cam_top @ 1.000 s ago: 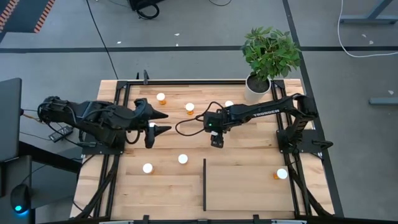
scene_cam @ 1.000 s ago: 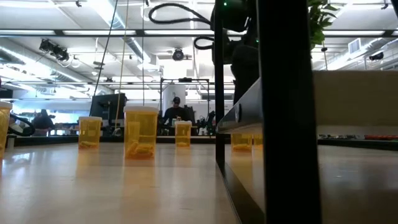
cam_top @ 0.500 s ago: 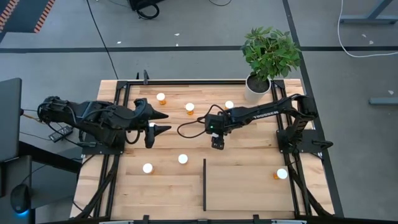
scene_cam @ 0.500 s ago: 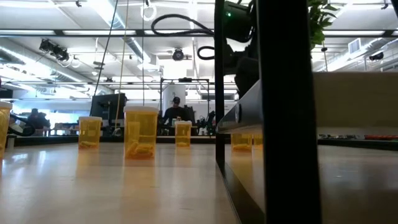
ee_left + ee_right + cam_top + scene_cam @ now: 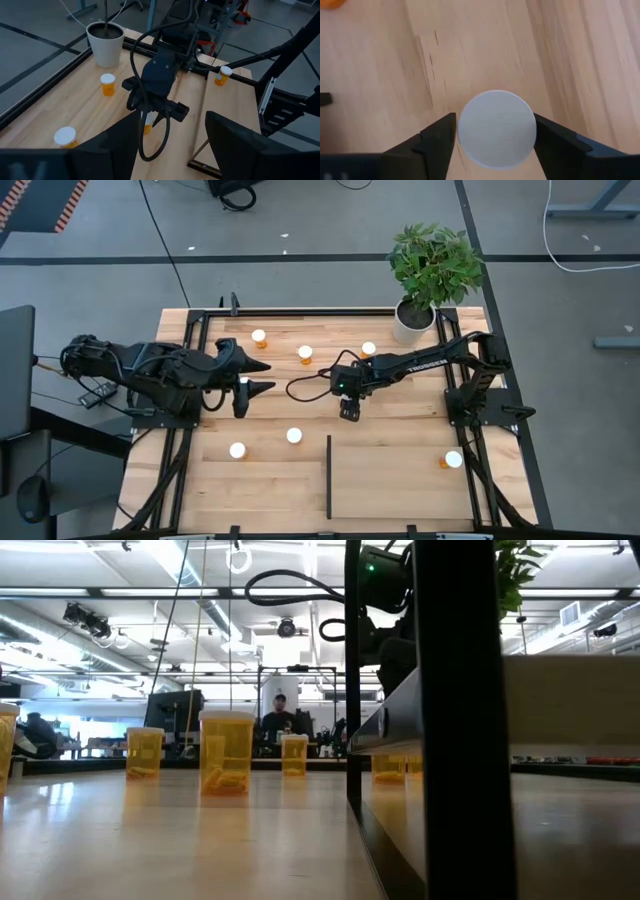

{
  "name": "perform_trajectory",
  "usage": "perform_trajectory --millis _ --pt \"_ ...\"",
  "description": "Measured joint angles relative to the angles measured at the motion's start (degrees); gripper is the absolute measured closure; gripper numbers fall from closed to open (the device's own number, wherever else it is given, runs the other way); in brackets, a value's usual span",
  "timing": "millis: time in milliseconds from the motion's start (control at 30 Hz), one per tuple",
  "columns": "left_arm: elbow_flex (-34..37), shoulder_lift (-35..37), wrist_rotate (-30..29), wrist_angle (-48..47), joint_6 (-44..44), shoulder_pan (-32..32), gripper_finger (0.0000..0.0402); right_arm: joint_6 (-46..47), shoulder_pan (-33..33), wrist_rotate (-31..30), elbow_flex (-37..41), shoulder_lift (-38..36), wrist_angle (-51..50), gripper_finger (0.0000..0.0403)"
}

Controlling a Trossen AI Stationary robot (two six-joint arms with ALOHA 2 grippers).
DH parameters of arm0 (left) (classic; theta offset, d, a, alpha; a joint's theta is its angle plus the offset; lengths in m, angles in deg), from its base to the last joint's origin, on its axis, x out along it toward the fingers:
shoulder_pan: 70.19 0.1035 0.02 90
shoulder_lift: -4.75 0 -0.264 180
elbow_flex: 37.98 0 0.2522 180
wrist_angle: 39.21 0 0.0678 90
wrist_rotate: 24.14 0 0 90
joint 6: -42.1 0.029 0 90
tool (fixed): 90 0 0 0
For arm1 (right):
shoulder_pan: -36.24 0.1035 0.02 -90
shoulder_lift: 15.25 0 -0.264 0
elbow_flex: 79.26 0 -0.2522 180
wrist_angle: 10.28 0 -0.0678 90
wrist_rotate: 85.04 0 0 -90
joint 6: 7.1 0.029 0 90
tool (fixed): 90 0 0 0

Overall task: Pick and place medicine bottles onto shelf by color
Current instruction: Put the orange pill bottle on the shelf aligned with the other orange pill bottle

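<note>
The right claw (image 5: 495, 132) hangs over the middle of the desk (image 5: 390, 415), pointing down. Between its two dark fingers (image 5: 437, 137) sits one little bottle (image 5: 496, 128), seen from on top as a round white cap. The fingers look like they touch the cap on both sides, so I think the claw is pinching it or just about to.

This bottle looks very light, made of thin hard plastic. Its smooth round side could slip or tip, so a soft squeeze on two opposite sides, just under the cap, seems best. It should not break easily.

The left claw (image 5: 262, 377) waits by the left side of the desk, its fingers spread wide with nothing between them.

Other bottles stand apart on the pale wood planks: two (image 5: 294, 436) near the front, three (image 5: 305, 354) at the back. They have see-through orange bodies with pills inside. One bottle (image 5: 453, 460) stands on the shelf (image 5: 390, 480), a flat light board with a thin black strip (image 5: 329, 476) on one side. Farthest back is a leafy plant in a smooth white pot (image 5: 412, 322).
</note>
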Motion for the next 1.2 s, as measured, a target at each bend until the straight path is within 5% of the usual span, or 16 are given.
perform_trajectory --millis 200,800,1000,1200 --pt "0.0 0.0 0.0 0.0 0.0 0.0 0.0173 0.0 0.0 0.1 0.0 0.0 -0.4 0.0183" --pt "0.0 0.0 0.0 -0.1 0.0 0.0 0.0177 -0.1 0.0 2.8 -3.8 -0.1 -10.6 0.0176" --pt "0.0 -0.1 0.0 -1.1 0.0 0.0 0.0184 2.5 1.9 6.5 -4.9 -5.6 -20.6 0.0176" --pt "0.0 -0.1 0.0 -1.4 0.6 0.0 0.0185 10.3 9.1 3.7 -4.9 -15.9 -26.2 0.0176"
